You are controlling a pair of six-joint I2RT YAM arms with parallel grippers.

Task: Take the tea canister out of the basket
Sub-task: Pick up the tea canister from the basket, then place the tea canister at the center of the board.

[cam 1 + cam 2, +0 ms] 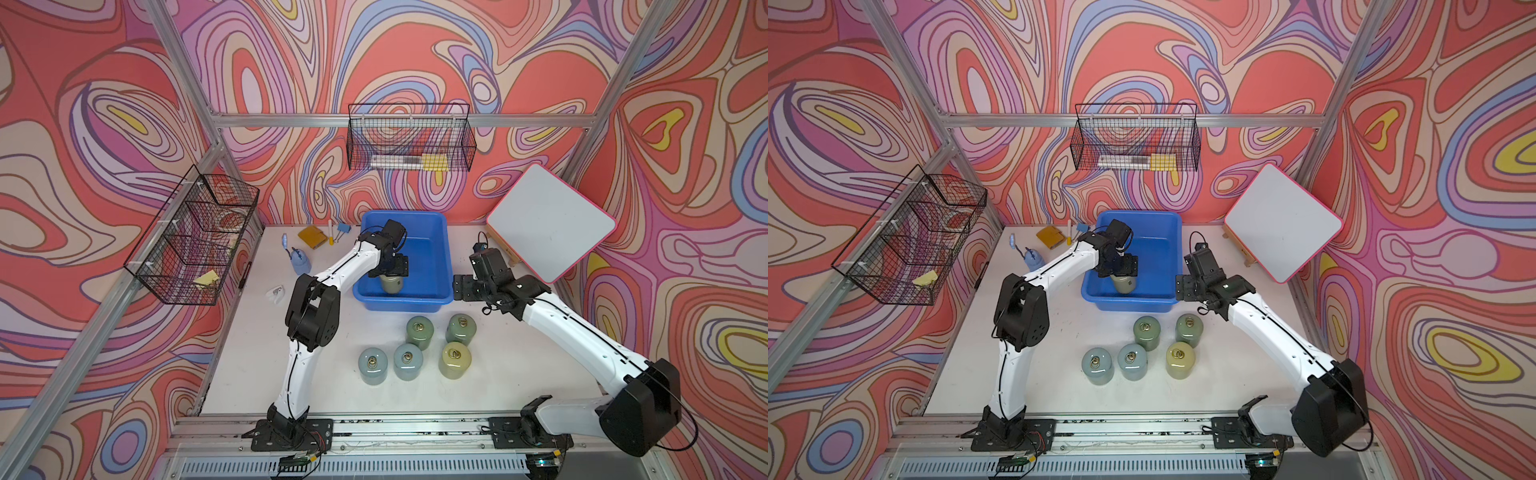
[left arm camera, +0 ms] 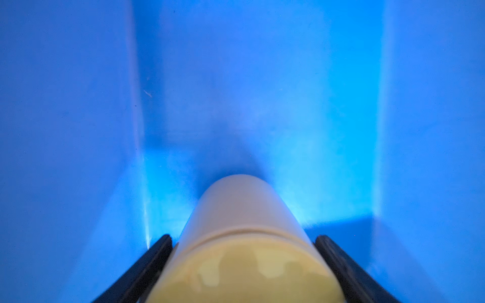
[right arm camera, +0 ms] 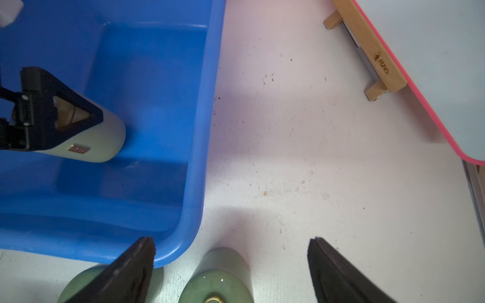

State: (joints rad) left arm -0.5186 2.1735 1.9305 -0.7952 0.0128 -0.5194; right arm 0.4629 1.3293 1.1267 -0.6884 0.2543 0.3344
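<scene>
My left pincer [image 2: 242, 238] is down inside the basket [image 1: 403, 215], pointing at the floor, with its two black fingers [image 2: 157, 257] lying along either side of the canister [image 2: 244, 210]. It is closed on that wide body at the lid end. From the right wrist view, one finger lies flat over the canister's side, and a small reddish label shows below it. The canister is pale cream-green and upright. It is by the basket's near wall, left of the middle in both top views. I cannot tell whether its base rests on the blue floor or is just clear of it. Nothing else shows in the basket.

My right pincer [image 3: 232, 241] hangs outside the basket, just off its near right corner. Its fingers are spread wide with a green canister and bare tabletop [image 1: 519, 365] showing between them. In its wrist view two green lids sit just under it, beside the basket's rounded corner.

In front of the basket, five spare canisters [image 1: 419, 331] stand upright on the tabletop in a loose cluster: two green, two grey-blue and one yellowish. Each has a ring on its lid.

Further out, a pink-edged whiteboard [image 1: 548, 220] leans at the far right. A blue spray bottle [image 1: 300, 262] stands to the basket's left.
</scene>
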